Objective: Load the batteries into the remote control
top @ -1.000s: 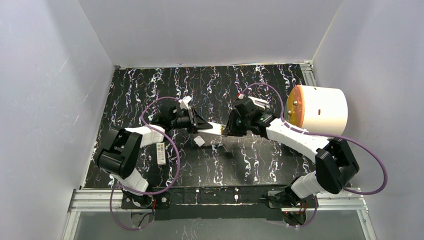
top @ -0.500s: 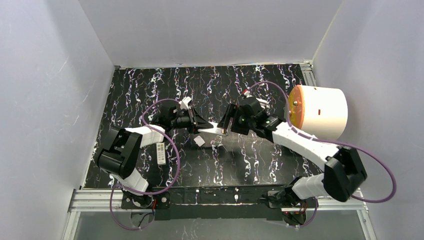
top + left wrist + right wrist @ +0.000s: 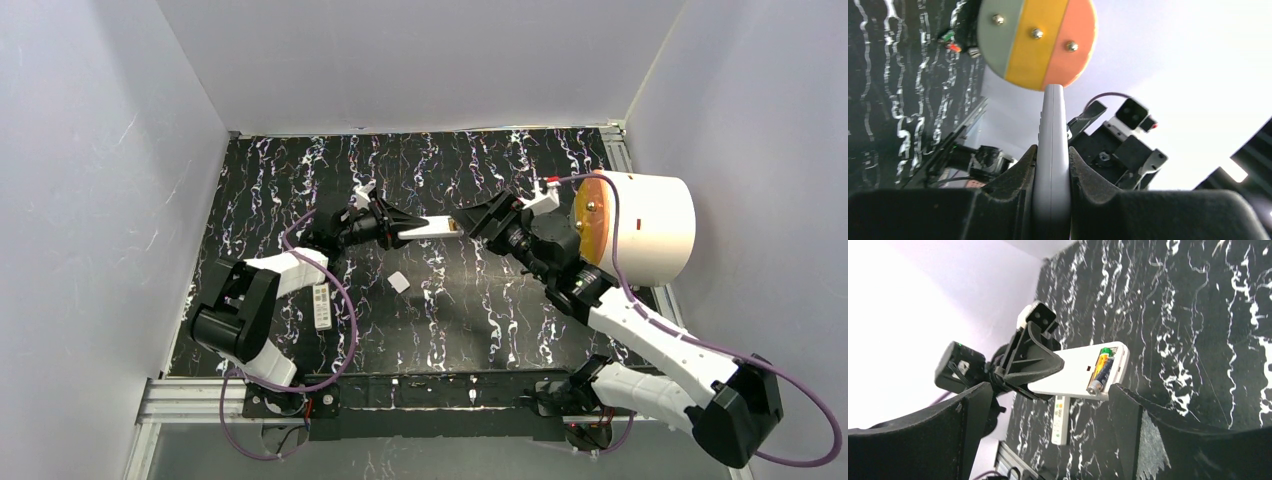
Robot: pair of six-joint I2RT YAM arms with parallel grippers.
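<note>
Moved since a second ago: your right gripper (image 3: 470, 221) has swung toward 1 o'clock and spread from narrow to wide. The remote control (image 3: 1073, 371) now sits higher, its near end clamped by your left gripper (image 3: 402, 226). Hidden: the compartment, edge-on in the left wrist view; whether a second cell is loaded, undeterminable. Battery (image 3: 1100, 371): in the open bay at the remote's free end, between your right fingers (image 3: 1143, 435) at 9 and 3 o'clock, touching neither.
</note>
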